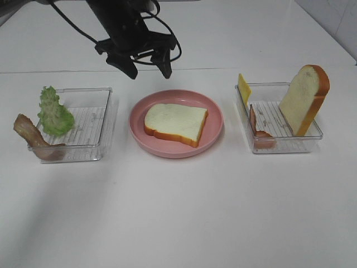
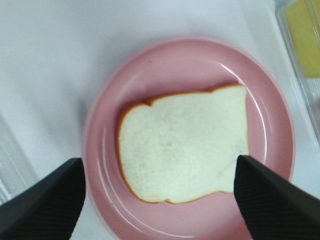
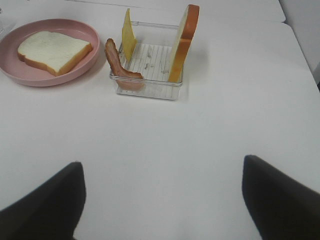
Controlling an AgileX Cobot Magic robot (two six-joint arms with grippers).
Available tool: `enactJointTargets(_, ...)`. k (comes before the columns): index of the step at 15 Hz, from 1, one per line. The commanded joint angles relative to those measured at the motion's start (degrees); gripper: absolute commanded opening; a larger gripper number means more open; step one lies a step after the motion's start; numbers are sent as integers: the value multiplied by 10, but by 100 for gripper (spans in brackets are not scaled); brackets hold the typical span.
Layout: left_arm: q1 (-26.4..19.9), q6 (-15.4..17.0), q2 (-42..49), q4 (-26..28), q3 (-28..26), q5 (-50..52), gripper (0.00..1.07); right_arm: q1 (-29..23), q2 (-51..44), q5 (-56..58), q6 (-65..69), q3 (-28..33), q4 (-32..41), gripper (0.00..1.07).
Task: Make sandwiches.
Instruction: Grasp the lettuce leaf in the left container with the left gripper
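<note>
One white bread slice [image 1: 175, 123] with orange-brown crust lies flat on the round pink plate [image 1: 139, 114]. My left gripper [image 1: 149, 68] hangs open and empty above the plate's far edge. In the left wrist view its gripper [image 2: 160, 200] spans the bread [image 2: 185, 142] from above. A second bread slice [image 1: 304, 99] stands on edge in the right tray [image 1: 281, 146], with yellow cheese [image 1: 244, 88] and a bacon strip [image 1: 257, 129]. Green lettuce [image 1: 54, 111] and another bacon strip [image 1: 32, 138] lean on the left tray [image 1: 103, 125]. My right gripper [image 3: 160, 200] is open and empty, well short of the right tray [image 3: 147, 90].
The white table [image 1: 184, 212] runs wide in front of the plate and trays. A seam in the table [image 1: 251, 69] runs behind them. The left arm's cables [image 1: 75, 25] hang over the back left.
</note>
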State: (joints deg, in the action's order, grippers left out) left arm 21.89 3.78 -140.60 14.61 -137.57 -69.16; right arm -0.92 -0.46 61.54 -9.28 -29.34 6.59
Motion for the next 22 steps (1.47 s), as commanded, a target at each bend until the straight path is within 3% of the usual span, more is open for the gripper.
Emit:
enactJointTargets(1, -1, 41, 31, -41, -17, -48, 77, 3, -6, -5, -1, 3, -1, 80)
enactJointTargets(4, -6, 41, 58, -111, -16, -48, 76, 3, -6, -5, -1, 3, -1, 80)
enactJointTargets(7, -45, 54, 100, -79, 8, -48, 75, 3, -6, -5, -1, 3, -1, 80)
enactJointTargets(13, -112, 52, 202, -99, 179, -48, 75, 3, -6, -5, -1, 3, -1, 80)
enactJointTargets(17, -151, 53, 201, -146, 268, -46, 75, 3, -6, -5, -1, 3, -1, 80)
enactJointTargets(22, -161, 52, 151, -146, 274, -31, 75, 3, -6, -5, -1, 3, -1, 80)
